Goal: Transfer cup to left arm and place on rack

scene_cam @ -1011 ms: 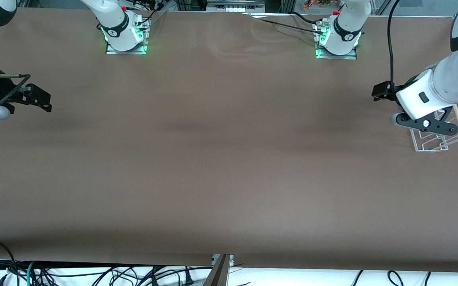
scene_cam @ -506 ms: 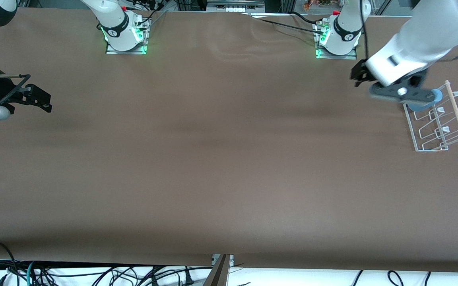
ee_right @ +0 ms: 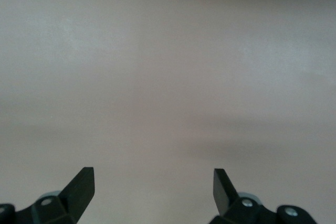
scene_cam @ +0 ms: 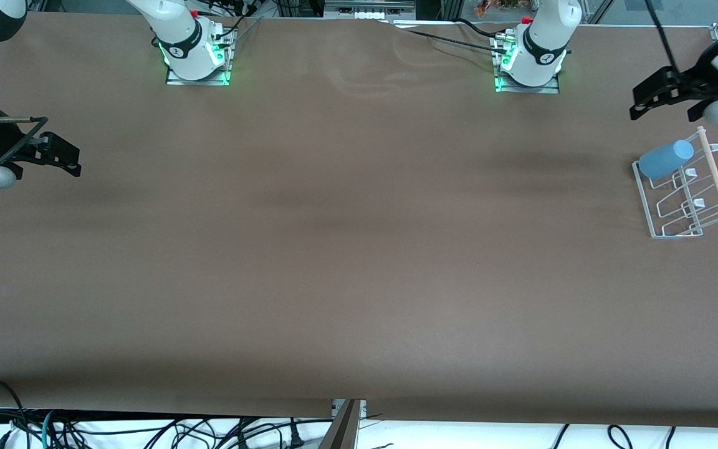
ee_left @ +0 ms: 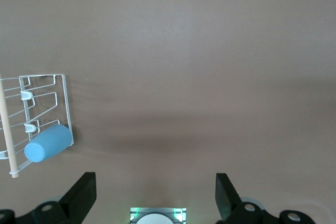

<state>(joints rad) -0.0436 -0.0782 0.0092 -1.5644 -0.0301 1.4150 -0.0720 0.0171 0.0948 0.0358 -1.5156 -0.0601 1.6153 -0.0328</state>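
My left claw (ee_left: pixel 152 195) hangs in the air over the left arm's end of the desk (scene_cam: pixel 346 249), close to the edge where our bases stand, and it grips nothing. In my left wrist view the two black fingers (ee_left: pixel 81 195) stand spread as wide as they go, with brown cover and part of an arm's base between them. From the front camera that same claw (scene_cam: pixel 667 100) shows as a dark shape up near the corner of the desk, clear of the rack (scene_cam: pixel 683 193) and touching none of its wires.

The cup (scene_cam: pixel 664 158) is out of my grasp. It lies tilted on the rack, at the rack's end toward our bases, its closed bottom pointing up toward the wooden dowel (scene_cam: pixel 715 174). My left wrist view shows it too, the cup (ee_left: pixel 48 142) resting in the corner of the rack (ee_left: pixel 44 108) beside the dowel (ee_left: pixel 7 129). It seems to sit over one of the white-tipped pegs, though the peg itself is hidden under it, so I cannot be sure.

My right claw (ee_right: pixel 152 192) waits at the right arm's end of the desk, fingers just as widely spread and holding nothing; under it I see only plain desk. In the front view the right claw (scene_cam: pixel 53 153) hangs high by that edge of the desk.
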